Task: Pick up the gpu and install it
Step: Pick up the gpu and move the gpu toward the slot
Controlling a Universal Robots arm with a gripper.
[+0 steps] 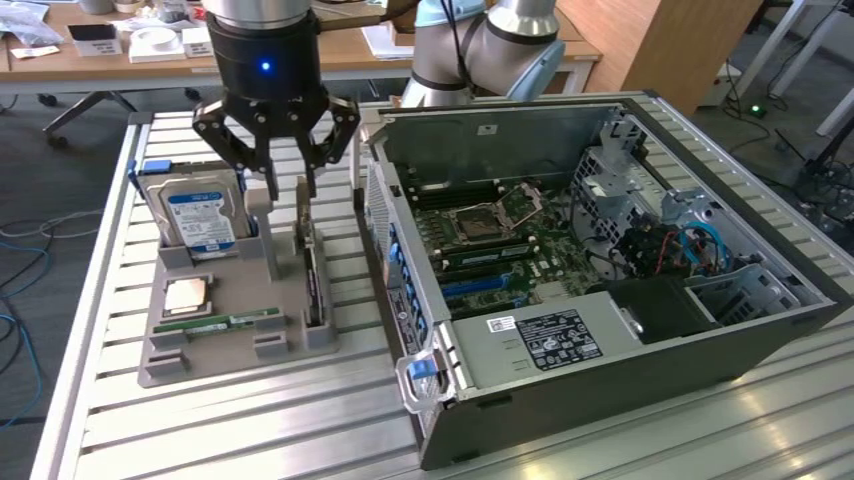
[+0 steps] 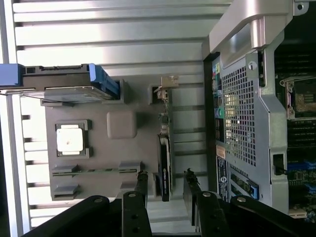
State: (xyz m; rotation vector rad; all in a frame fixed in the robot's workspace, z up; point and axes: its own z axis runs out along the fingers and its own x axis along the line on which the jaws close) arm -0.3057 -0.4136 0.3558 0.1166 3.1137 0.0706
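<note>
The gpu (image 1: 311, 272) is a thin dark card standing on edge in a slot of the grey holder (image 1: 220, 362), beside the computer case. My gripper (image 1: 288, 184) hangs above about the middle of the card, jaws open and empty. From the wrist, the gpu (image 2: 164, 158) runs between my two fingertips (image 2: 142, 178), one on each side of the card with a gap to each. Its pale bracket end (image 2: 168, 85) lies at the far end of the slot.
The holder (image 2: 98, 150) also carries a hard drive in a blue frame (image 1: 200, 215), a square processor (image 1: 184, 293) and a green memory stick (image 1: 220, 323). The open computer case (image 1: 601, 250) lies on the slatted table, its motherboard (image 1: 501, 235) exposed. Desks stand behind.
</note>
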